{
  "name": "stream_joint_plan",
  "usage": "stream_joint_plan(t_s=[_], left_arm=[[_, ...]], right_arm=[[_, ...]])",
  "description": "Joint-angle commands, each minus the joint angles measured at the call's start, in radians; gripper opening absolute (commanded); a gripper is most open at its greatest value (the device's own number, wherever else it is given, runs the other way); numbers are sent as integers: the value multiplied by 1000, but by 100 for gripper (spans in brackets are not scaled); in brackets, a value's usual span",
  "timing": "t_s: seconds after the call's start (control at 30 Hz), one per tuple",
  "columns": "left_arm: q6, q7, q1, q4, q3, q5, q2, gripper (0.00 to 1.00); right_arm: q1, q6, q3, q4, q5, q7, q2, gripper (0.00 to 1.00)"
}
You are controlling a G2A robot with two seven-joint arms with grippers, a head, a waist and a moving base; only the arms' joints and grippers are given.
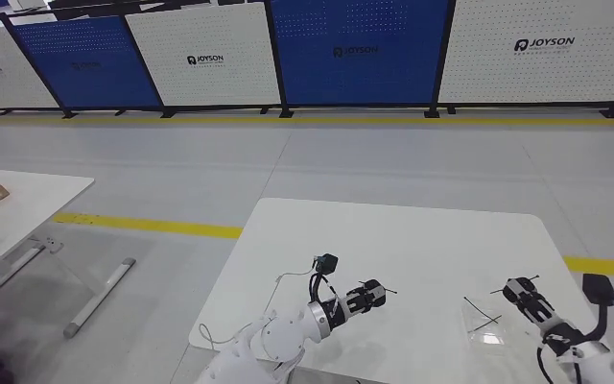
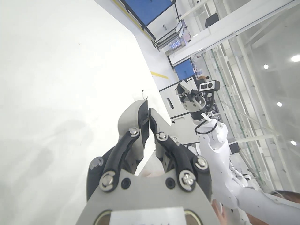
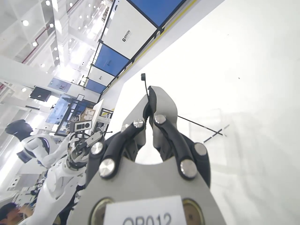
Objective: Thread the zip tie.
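Observation:
My left gripper [image 1: 374, 294] hovers over the front middle of the white table [image 1: 403, 235], shut on a thin black zip tie [image 1: 390, 289]. In the left wrist view the tie's small end [image 2: 142, 91] pokes out past the closed fingertips [image 2: 143, 108]. My right gripper [image 1: 515, 287] is near the table's front right, shut on another black zip tie [image 3: 143, 78]. That tie's square head sticks out beyond the right gripper [image 3: 149, 92]. The two grippers are well apart.
Two loose black zip ties [image 1: 482, 314] lie crossed on the table between the arms, also seen from the right wrist as loose ties [image 3: 212, 131]. A clear plastic bag [image 1: 491, 336] lies under them. The table's rear half is bare.

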Motion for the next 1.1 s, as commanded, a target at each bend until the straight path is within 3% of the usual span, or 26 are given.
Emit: stream_joint_plan(t_s=[0.0,0.17,0.33,0.5,0.57,0.93,1.07], left_arm=[[-1,-1,1,0,-1,0,0,0],[-1,-1,1,0,-1,0,0,0],[-1,-1,1,0,-1,0,0,0],[-1,-1,1,0,-1,0,0,0],[-1,-1,1,0,-1,0,0,0],[-1,-1,1,0,-1,0,0,0],[-1,-1,1,0,-1,0,0,0]], right_arm=[[0,0,0,0,0,0,0,0],[-11,-43,-12,-24,17,-58,-9,0],[-49,-103,-89,-68,-5,-115,-24,0],[-18,-88,-182,-50,-89,-96,-36,0],[3,-77,-217,-34,-94,-37,-39,0],[3,-77,-218,-34,-92,-40,-39,0],[-16,-138,-234,-33,-59,-183,-54,0]])
